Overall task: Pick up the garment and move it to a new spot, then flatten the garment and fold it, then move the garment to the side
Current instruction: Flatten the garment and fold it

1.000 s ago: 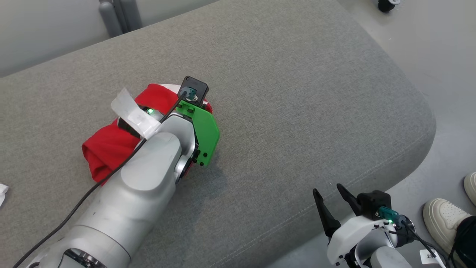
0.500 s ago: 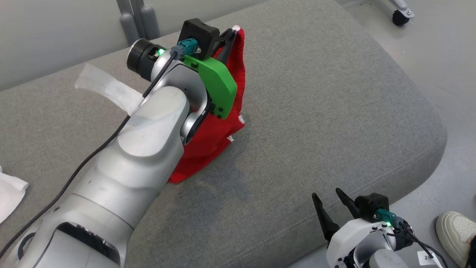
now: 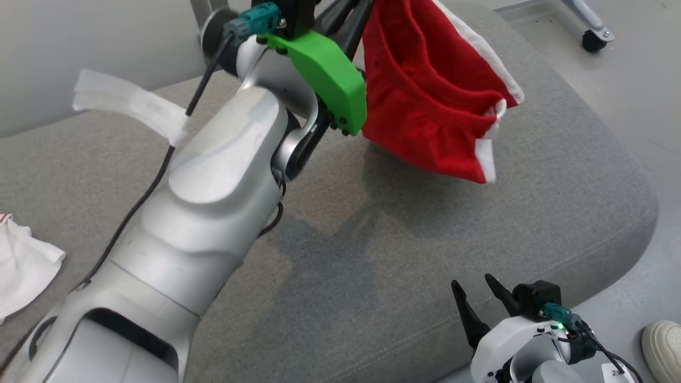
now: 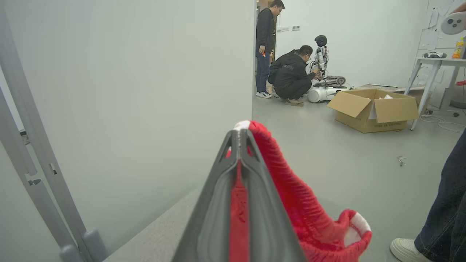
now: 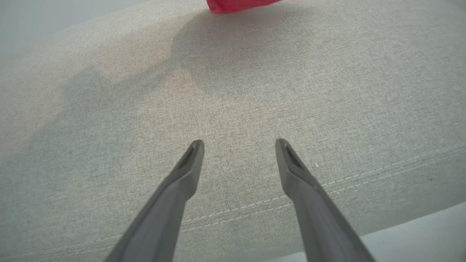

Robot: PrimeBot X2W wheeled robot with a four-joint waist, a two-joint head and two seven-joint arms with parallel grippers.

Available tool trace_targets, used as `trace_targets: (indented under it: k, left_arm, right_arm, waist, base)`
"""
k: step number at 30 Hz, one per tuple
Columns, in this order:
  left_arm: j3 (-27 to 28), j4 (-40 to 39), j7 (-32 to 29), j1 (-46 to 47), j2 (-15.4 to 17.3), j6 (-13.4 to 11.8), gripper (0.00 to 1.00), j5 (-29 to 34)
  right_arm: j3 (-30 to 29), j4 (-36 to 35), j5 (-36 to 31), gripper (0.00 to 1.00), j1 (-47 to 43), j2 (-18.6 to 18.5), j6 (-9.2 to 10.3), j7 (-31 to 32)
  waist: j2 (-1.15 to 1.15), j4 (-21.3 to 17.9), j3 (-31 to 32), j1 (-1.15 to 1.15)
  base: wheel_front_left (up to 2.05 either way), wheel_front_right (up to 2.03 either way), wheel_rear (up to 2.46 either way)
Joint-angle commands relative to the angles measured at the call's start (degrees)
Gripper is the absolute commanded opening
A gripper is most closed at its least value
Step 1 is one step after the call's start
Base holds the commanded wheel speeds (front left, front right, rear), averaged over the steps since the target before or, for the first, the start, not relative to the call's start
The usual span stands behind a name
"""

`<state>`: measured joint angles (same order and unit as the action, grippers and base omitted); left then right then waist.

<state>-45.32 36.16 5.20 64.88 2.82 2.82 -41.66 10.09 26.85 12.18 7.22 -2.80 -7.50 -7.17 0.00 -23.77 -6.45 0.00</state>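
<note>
Left hand (image 4: 239, 135) clamped on red knit garment with white trim (image 3: 425, 106), hanging above grey fabric cushion (image 3: 479, 223); right hand (image 3: 472, 282) spread wide, empty, near cushion's front edge

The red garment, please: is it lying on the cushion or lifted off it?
Lifted: the garment hangs from the shut left pincer, above the grey cushion.

Right gripper (image 5: 239, 143): two dark fingers parted, rising from 6 o'clock, grey cushion (image 5: 91, 120) behind them; red garment (image 5: 236, 5) edge at 12 o'clock; stitched seam (image 5: 364, 179) toward 4 o'clock.
</note>
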Motion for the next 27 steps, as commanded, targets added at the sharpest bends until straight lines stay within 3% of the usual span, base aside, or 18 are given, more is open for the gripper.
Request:
trace_targets:
  k: [1, 4, 13, 20, 26, 27]
  left_arm:
    - [-0.18, 0.44, -0.68, -2.13, 0.21, -0.71, 0.00, -1.04]
    - [-0.23, 1.69, -2.17, -5.46, 1.40, -1.69, 0.00, -2.70]
    - [1.30, 5.08, -0.35, -18.59, 10.50, -4.31, 0.00, -4.44]
    - [3.94, 8.72, 1.83, -24.38, 15.22, -5.58, 0.00, -6.90]
    - [5.32, 12.06, 4.85, -26.33, 17.38, -6.57, 0.00, -7.14]
    - [5.40, 12.68, 5.14, -26.52, 17.42, -6.92, 0.40, -7.13]
  right_arm:
    - [-0.24, -0.22, 0.00, 1.00, -0.09, -0.04, 0.02, -0.43]
    - [-0.98, -0.45, -0.73, 1.00, 0.13, -0.05, 0.02, -0.26]
    - [-2.24, -1.71, -2.26, 1.00, -0.32, -0.07, 0.02, 1.00]
    - [-2.40, -3.48, -3.90, 1.00, -1.14, -0.08, 0.02, 2.63]
    - [-2.63, -5.43, -4.95, 1.00, -2.09, -0.07, 0.02, 4.17]
    - [-2.67, -5.72, -5.08, 1.00, -2.28, -0.07, 0.02, 4.45]
  waist:
    - [0.00, 1.73, -0.71, 0.00]
    - [0.00, 4.04, -1.06, 0.00]
    - [0.00, 10.31, -0.67, 0.00]
    - [0.00, 12.18, -0.23, 0.00]
    - [0.00, 12.26, -0.28, 0.00]
    - [0.00, 12.22, -0.30, 0.00]
  base:
    - [0.00, 0.00, 0.00]
    - [0.00, 0.00, 0.00]
    - [0.00, 0.00, 0.00]
    - [0.00, 0.00, 0.00]
    - [0.00, 0.00, 0.00]
    - [0.00, 0.00, 0.00]
